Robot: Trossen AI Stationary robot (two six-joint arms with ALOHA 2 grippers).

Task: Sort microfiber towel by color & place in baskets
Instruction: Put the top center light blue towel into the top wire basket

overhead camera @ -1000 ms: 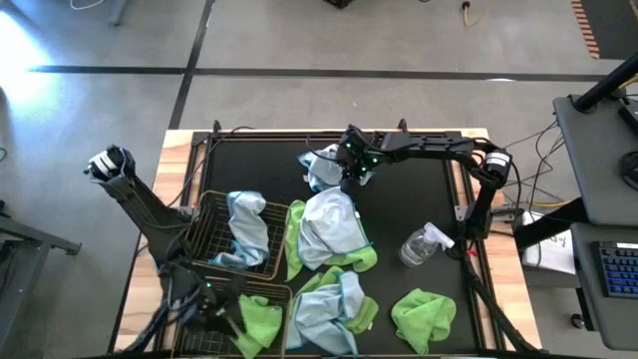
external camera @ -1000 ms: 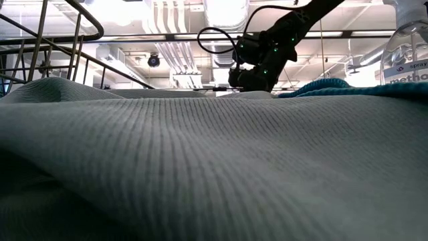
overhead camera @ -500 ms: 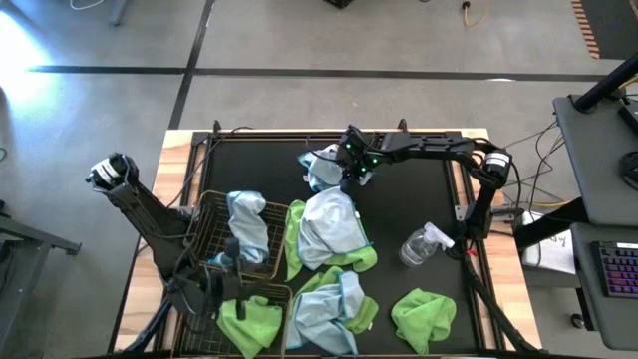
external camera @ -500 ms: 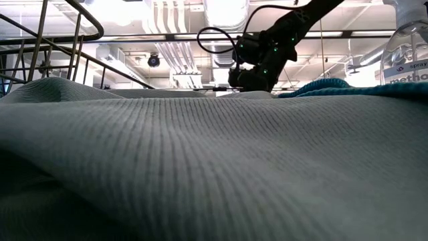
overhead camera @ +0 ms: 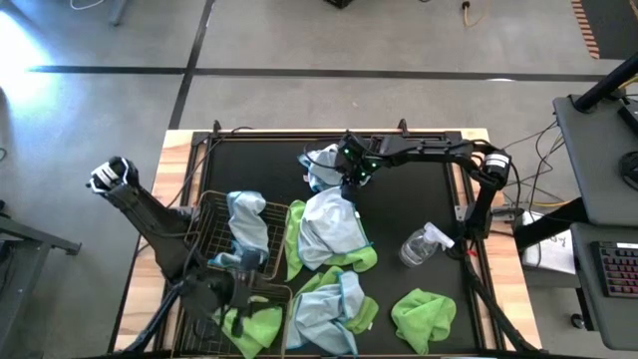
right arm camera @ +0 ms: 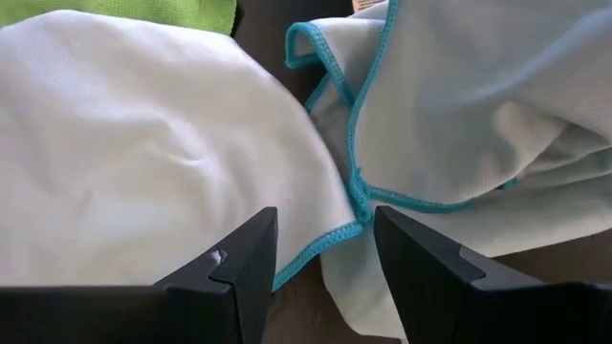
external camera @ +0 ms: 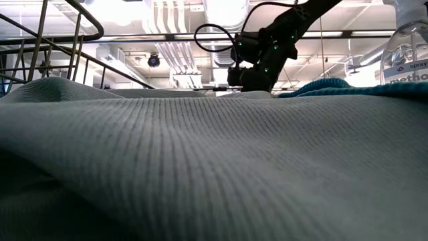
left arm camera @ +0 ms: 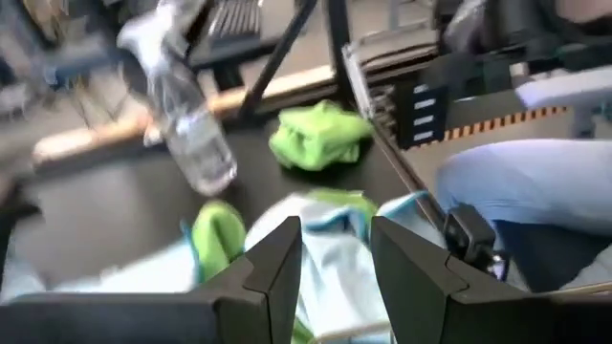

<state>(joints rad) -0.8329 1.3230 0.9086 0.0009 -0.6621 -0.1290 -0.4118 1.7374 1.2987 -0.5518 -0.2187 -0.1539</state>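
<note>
Hovering parted and empty, the right end effector overhangs pale blue towels.

**Soft cloth, bare wire and clear plastic on a matt black surface**

The surface is a matt black sheet framed by pale, unvarnished-looking wood along its left and right edges. Soft microfiber towels lie across it: the pale blue-white towels look smooth and finely woven with stitched blue hems, while the lime green towel near the front edge looks fluffier. Close up in the low view the cloth shows a fine ribbed weave. The baskets near the left edge are thin dark metal wire with a dull bronze sheen. The spray bottle is clear, glossy plastic. The right pincer has matt black, hard plastic-looking fingers.
</note>
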